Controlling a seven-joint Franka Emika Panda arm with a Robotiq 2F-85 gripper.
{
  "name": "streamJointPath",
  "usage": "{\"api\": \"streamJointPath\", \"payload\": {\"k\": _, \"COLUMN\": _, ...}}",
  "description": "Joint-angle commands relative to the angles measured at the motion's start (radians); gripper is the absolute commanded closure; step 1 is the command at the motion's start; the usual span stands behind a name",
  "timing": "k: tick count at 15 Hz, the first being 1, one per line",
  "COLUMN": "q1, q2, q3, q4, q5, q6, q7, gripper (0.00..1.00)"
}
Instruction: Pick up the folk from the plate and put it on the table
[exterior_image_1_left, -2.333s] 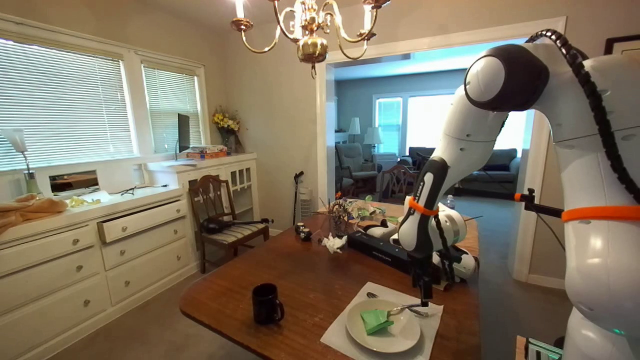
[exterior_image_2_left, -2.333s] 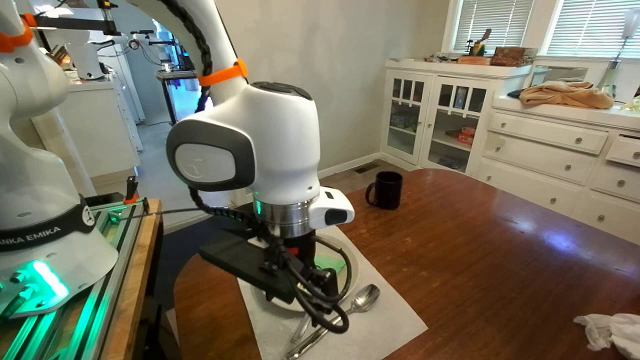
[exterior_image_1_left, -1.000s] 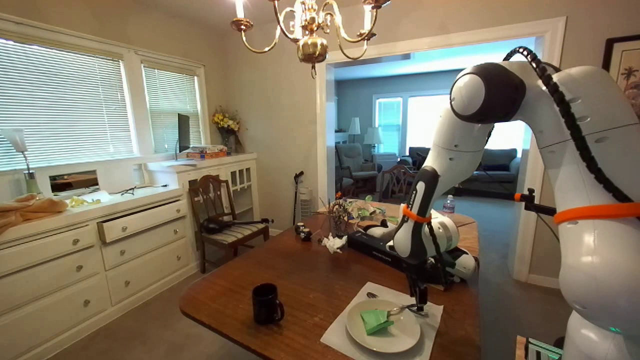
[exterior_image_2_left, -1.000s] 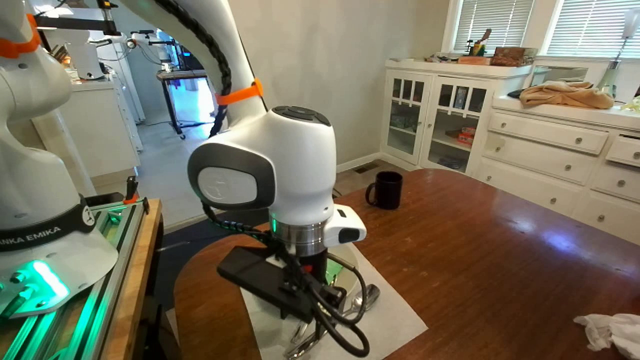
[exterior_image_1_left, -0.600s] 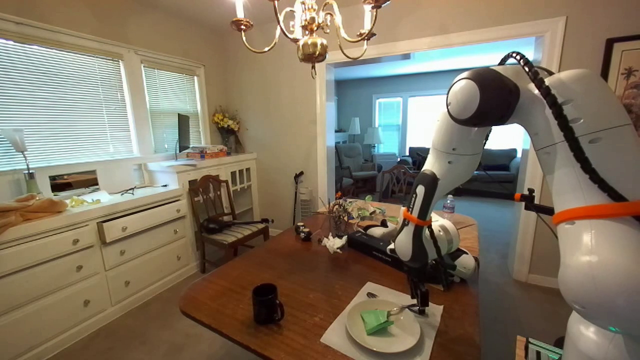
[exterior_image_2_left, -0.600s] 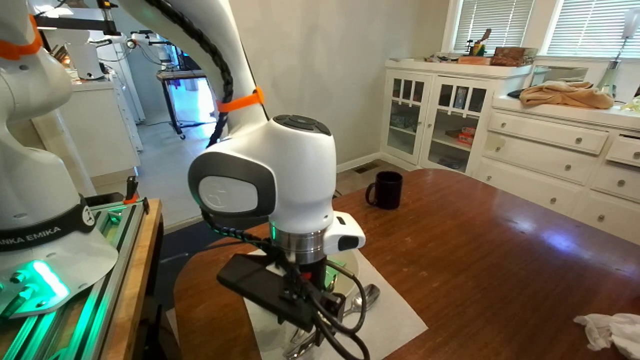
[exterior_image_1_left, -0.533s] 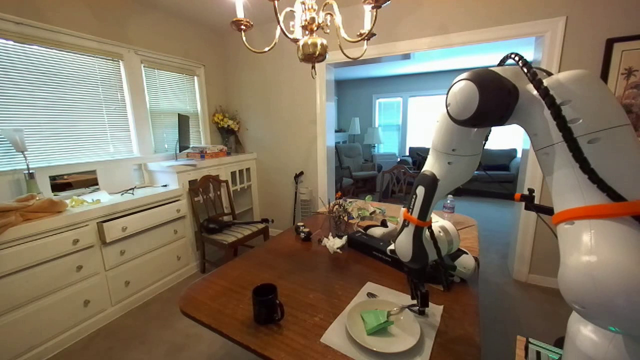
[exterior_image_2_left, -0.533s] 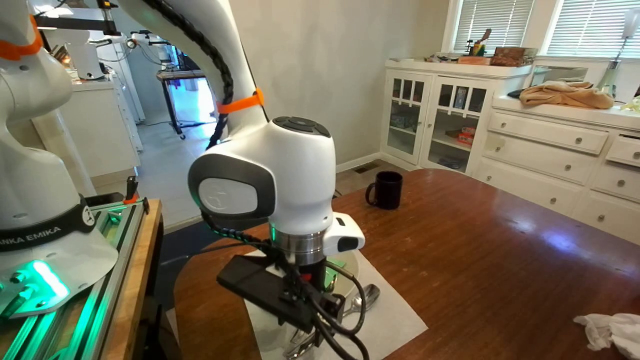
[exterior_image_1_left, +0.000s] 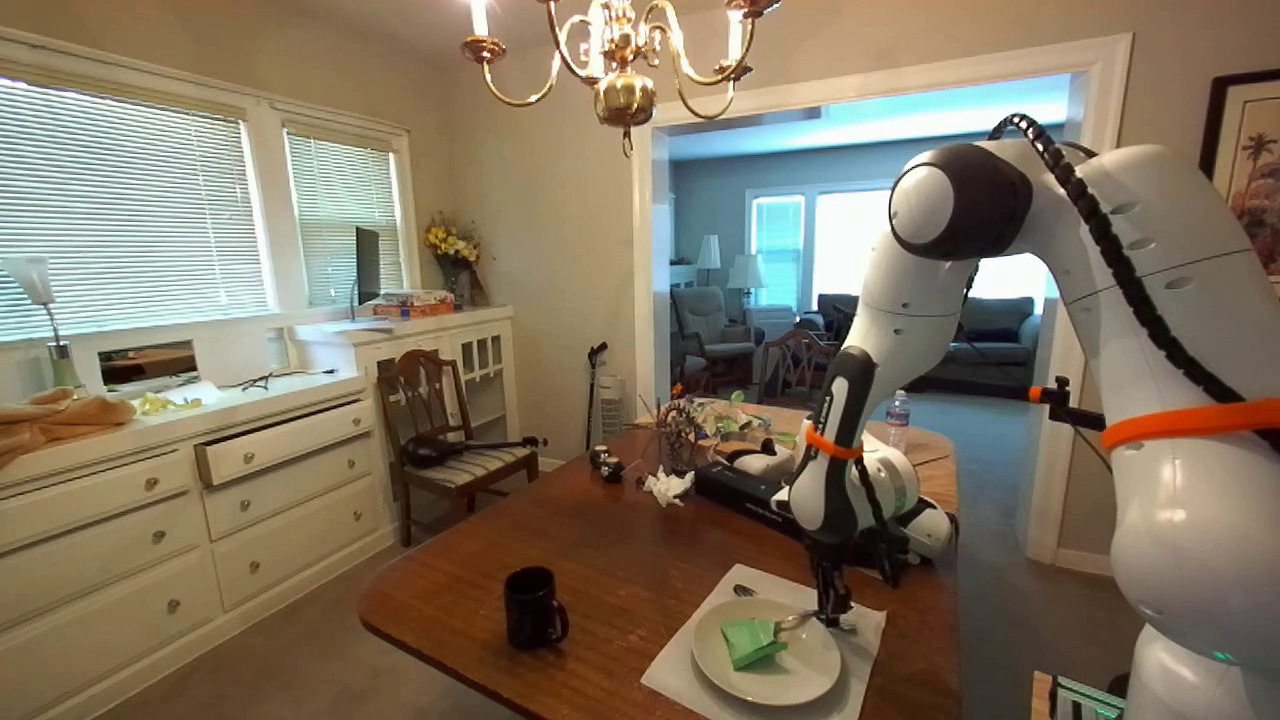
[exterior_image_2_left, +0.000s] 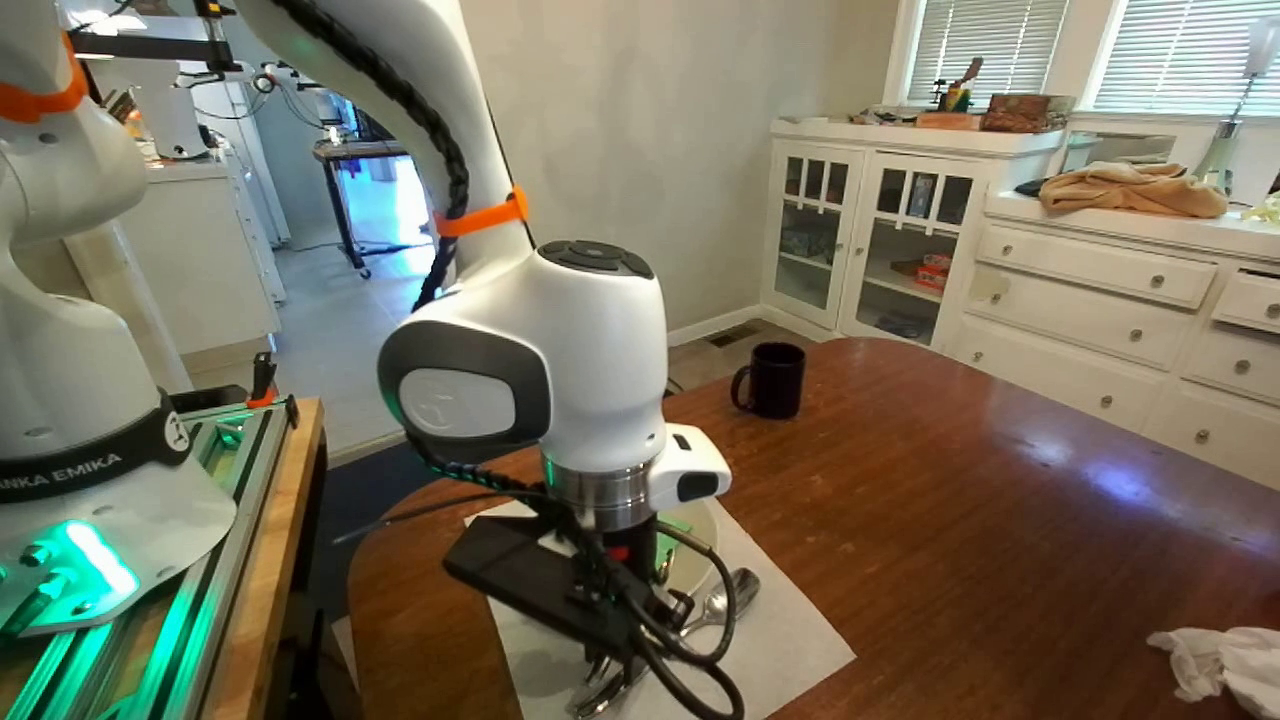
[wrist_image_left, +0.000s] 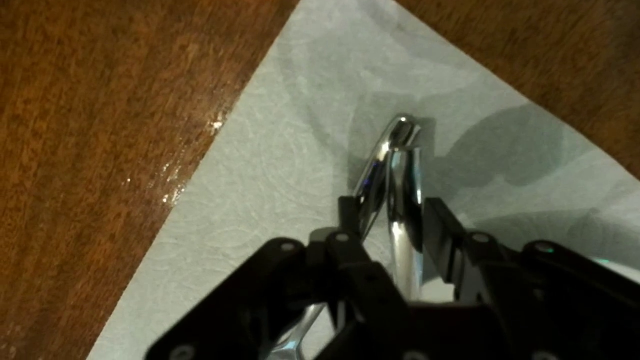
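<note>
The folk (exterior_image_1_left: 797, 620) leans over the rim of the white plate (exterior_image_1_left: 770, 692), its head beside a green folded napkin (exterior_image_1_left: 752, 643) and its handle pointing outward. In the wrist view its handle (wrist_image_left: 407, 250) stands between the two fingers of my gripper (wrist_image_left: 390, 205), close to the right finger, with a gap to the left one. A spoon's handle (wrist_image_left: 370, 182) crosses beneath, by the left fingertip. My jaws are partly open, low over the place mat. The folk's head is hidden in the wrist view. The dark-brown table (exterior_image_2_left: 950, 500) carries everything.
A white paper mat (exterior_image_2_left: 790, 640) lies under plate and cutlery, with the spoon's bowl (exterior_image_2_left: 735, 592) near the plate. A black mug (exterior_image_1_left: 530, 608) stands beyond the mat. Crumpled tissue (exterior_image_1_left: 668, 487) and a black case (exterior_image_1_left: 745, 497) sit farther along the table.
Over the last two seconds my gripper has come down to the handle of the folk. In the last half second its jaws have drawn nearer together. Plate, napkin and mug have stayed put.
</note>
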Motion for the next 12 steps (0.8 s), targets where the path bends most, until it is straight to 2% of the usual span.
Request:
{"api": "streamJointPath", "payload": {"k": 1, "q1": -0.035, "q2": 0.020, "q3": 0.029, "q4": 0.006, "q5": -0.021, "q6": 0.039, "q7": 0.008, "gripper": 0.71}}
{"api": "streamJointPath", "payload": {"k": 3, "q1": -0.044, "q2": 0.025, "q3": 0.039, "q4": 0.011, "q5": -0.021, "q6": 0.034, "q7": 0.008, "gripper": 0.91}}
{"api": "streamJointPath", "payload": {"k": 4, "q1": -0.047, "q2": 0.026, "q3": 0.041, "q4": 0.011, "q5": -0.021, "q6": 0.037, "q7": 0.008, "gripper": 0.98}}
{"api": "streamJointPath", "payload": {"k": 5, "q1": -0.050, "q2": 0.024, "q3": 0.043, "q4": 0.008, "q5": -0.022, "q6": 0.042, "q7": 0.008, "gripper": 1.00}}
{"api": "streamJointPath", "payload": {"k": 6, "q1": -0.054, "q2": 0.020, "q3": 0.046, "q4": 0.005, "q5": -0.022, "q6": 0.043, "q7": 0.008, "gripper": 0.96}}
{"api": "streamJointPath", "payload": {"k": 9, "q1": -0.049, "q2": 0.013, "q3": 0.037, "q4": -0.003, "q5": -0.031, "q6": 0.051, "q7": 0.013, "gripper": 0.96}}
{"api": "streamJointPath", "payload": {"k": 12, "q1": -0.001, "q2": 0.002, "q3": -0.021, "q4": -0.022, "q5": -0.071, "q6": 0.078, "q7": 0.040, "gripper": 0.96}}
